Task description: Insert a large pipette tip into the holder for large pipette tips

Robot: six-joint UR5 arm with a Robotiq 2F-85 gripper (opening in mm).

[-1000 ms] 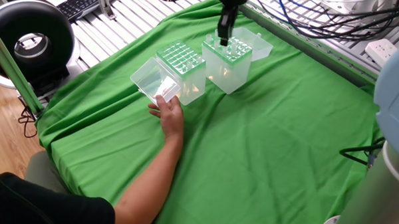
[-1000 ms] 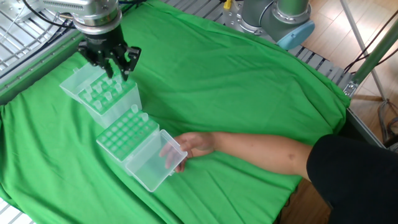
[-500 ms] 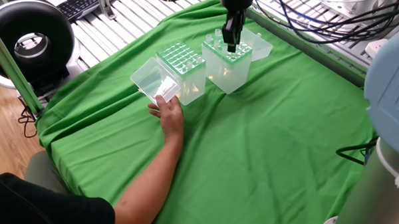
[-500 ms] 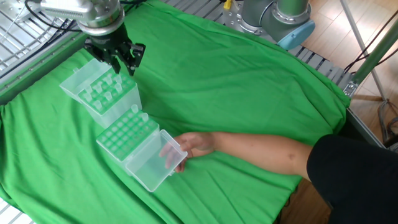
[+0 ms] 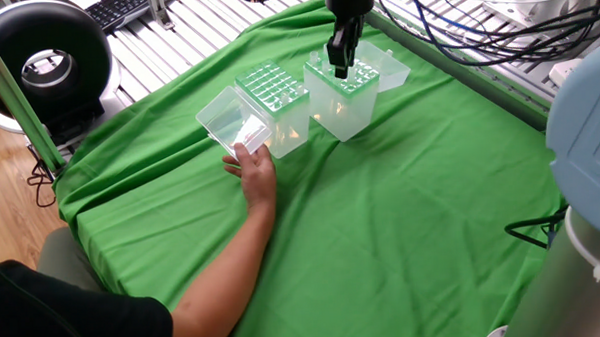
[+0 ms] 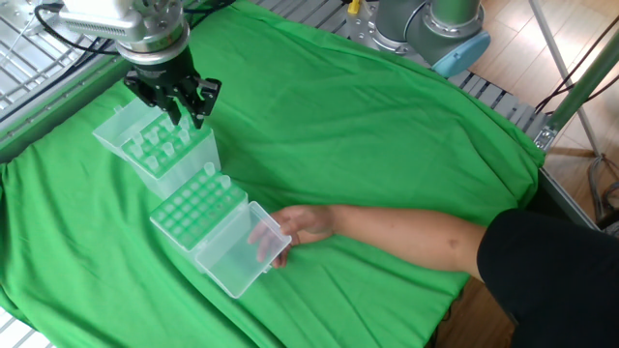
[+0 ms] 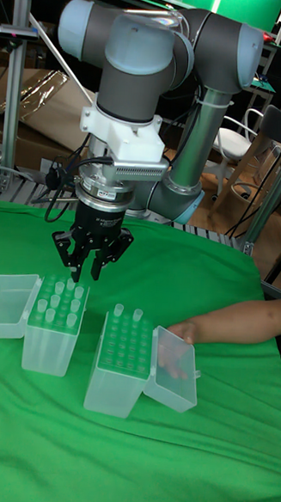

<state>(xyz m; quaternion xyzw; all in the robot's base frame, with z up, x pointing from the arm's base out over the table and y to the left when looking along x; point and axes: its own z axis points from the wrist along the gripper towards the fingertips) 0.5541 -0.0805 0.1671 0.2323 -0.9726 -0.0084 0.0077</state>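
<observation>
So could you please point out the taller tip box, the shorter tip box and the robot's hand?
Taller tip box (image 5: 346, 109): one fixed view, front wall.
Shorter tip box (image 6: 198, 205): the other fixed view, gridded top.
Robot's hand (image 7: 85, 276): tall fixed view, between fingertips.

Green-clothed table (image 5: 402, 235) is carrying two translucent boxes: shorter box (image 5: 270, 114) touching the hand (image 5: 252, 170), holder (image 5: 343, 97) just beyond

No readable text, labels, brands or numbers showed in any view. The dark band above the claw (image 7: 90, 270) in the tall fixed view carried small pale print, too blurred to read.
</observation>
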